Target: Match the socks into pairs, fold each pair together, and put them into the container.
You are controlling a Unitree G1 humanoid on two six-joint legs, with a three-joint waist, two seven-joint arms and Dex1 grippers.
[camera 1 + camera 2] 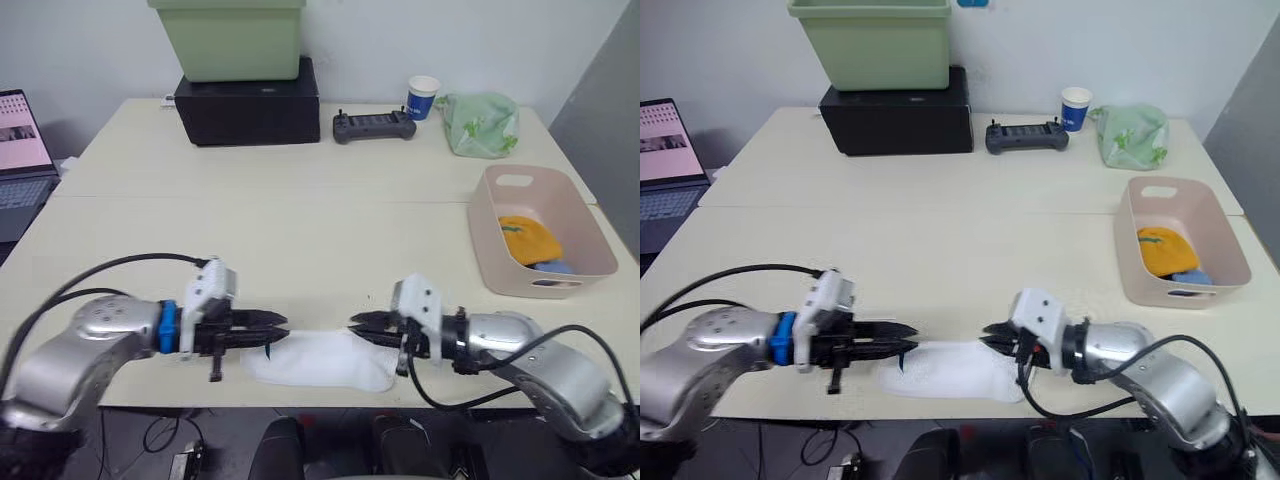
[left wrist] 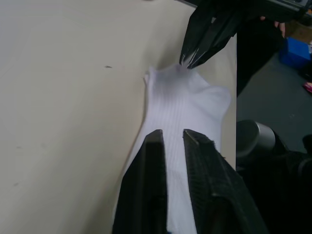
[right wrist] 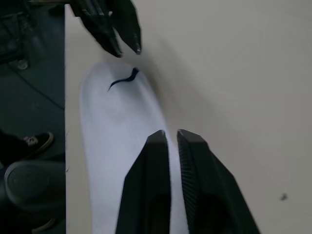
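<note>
At the near edge of the table [image 1: 330, 240], a white sock [image 1: 320, 362] with a dark mark lay flat, possibly two stacked, though that could not be told. The left gripper [image 1: 275, 322] hovered at one end of it and the right gripper [image 1: 362, 324] at the other, fingertips facing each other across the sock. In the wrist views each gripper's jaws stood nearly pressed together, a thin gap between them; whether either pinched fabric could not be told, though the right tips appeared to be above the sock.

Judgement: the step in hand was the folding of the white pair. The next move calls for a sure pinch on one end, carried over to meet the other, without dragging the sock off the table edge.

Farther right, the pink container [image 1: 580, 215] held a mustard-orange bundle [image 1: 528, 240] and a light blue one [image 1: 553, 267], apparently already stowed. At the far side stood a pale green plastic bag [image 1: 481, 123], a paper cup [image 1: 423, 97], a handheld controller [image 1: 374, 126], a black box [image 1: 248, 104] bearing a green bin [image 1: 230, 37], and a laptop [image 1: 22, 150] at far left.
</note>
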